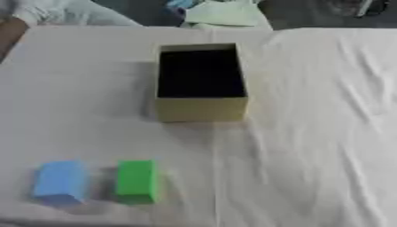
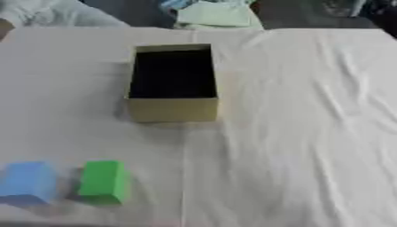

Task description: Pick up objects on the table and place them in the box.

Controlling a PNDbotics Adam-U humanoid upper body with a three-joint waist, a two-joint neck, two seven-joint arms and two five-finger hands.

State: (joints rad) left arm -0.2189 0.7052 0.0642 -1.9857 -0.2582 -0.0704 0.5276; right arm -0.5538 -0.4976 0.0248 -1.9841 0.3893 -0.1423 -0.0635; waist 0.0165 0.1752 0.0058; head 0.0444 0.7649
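Note:
An open tan cardboard box (image 1: pixel 201 108) with a dark inside stands in the middle of the table, and I see nothing in it. A blue block (image 1: pixel 60 182) lies near the front left edge. Just to its right, a small gap away, stands a green block (image 1: pixel 137 181). Neither of my hands shows in either view.
A white wrinkled cloth (image 1: pixel 310 133) covers the table, with folds running down the right half. Beyond the far edge lie pale green and blue things (image 1: pixel 221 12) and a light bundle (image 1: pixel 70 13) at the back left.

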